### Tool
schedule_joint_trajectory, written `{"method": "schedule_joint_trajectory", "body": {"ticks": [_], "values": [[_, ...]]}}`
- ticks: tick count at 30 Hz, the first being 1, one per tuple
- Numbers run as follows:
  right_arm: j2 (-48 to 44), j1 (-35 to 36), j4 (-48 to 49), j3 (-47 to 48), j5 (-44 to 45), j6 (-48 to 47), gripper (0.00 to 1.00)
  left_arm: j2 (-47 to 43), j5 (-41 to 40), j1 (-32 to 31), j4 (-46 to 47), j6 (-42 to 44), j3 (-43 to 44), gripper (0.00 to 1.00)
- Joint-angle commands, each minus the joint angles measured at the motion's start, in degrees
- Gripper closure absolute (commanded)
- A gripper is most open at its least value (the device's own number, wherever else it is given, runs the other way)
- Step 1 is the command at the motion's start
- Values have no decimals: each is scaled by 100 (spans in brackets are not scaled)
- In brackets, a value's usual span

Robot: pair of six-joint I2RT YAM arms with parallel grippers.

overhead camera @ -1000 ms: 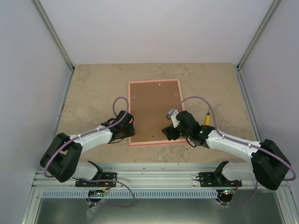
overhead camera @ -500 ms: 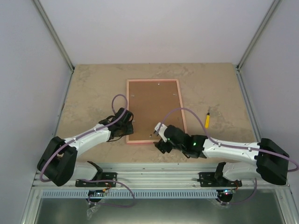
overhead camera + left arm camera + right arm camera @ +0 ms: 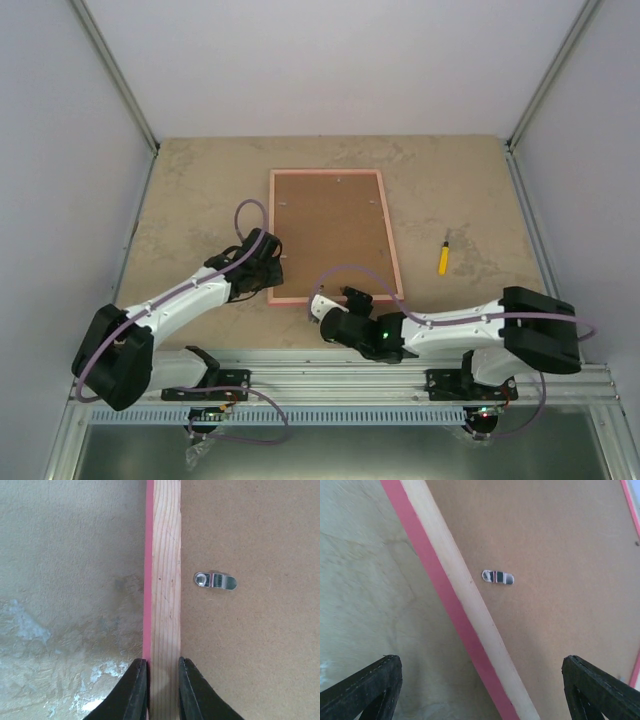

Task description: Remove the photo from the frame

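Two jobs: with left gripper point(image 3: 162, 667) pinching the frame point(image 3: 165, 580) rail, hold steady; with right gripper point(image 3: 480, 662) spread wide, reach the near rail, grip it.

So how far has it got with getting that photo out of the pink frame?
Partway. Done: the frame lies face down, backing board up. In hand: the left jaws pinch its left rail, while the right jaws hang open above the near rail. Left: the metal clips lie on the board, so lifting the board and taking out the hidden photo remain.
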Motion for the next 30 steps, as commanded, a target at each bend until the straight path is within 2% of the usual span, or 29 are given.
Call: {"method": "schedule_joint_trajectory", "body": {"ticks": [1, 8, 15, 26, 30], "values": [[487, 105, 457, 198, 1092, -326, 12, -297, -74, -13, 198, -31, 277, 97], [1283, 153, 1331, 307, 1867, -871, 15, -372, 15, -15, 167, -44, 258, 97], [1849, 157, 2252, 266, 2344, -1662, 25, -431, 74, -13, 172, -31, 271, 97], [2439, 144, 3855, 107, 2736, -3010, 49, -464, 186, -12, 261, -55, 206, 96], [2425, 131, 4094, 39, 2841, -3234, 66, -589, 188, -11, 357, -100, 36, 93]]}}
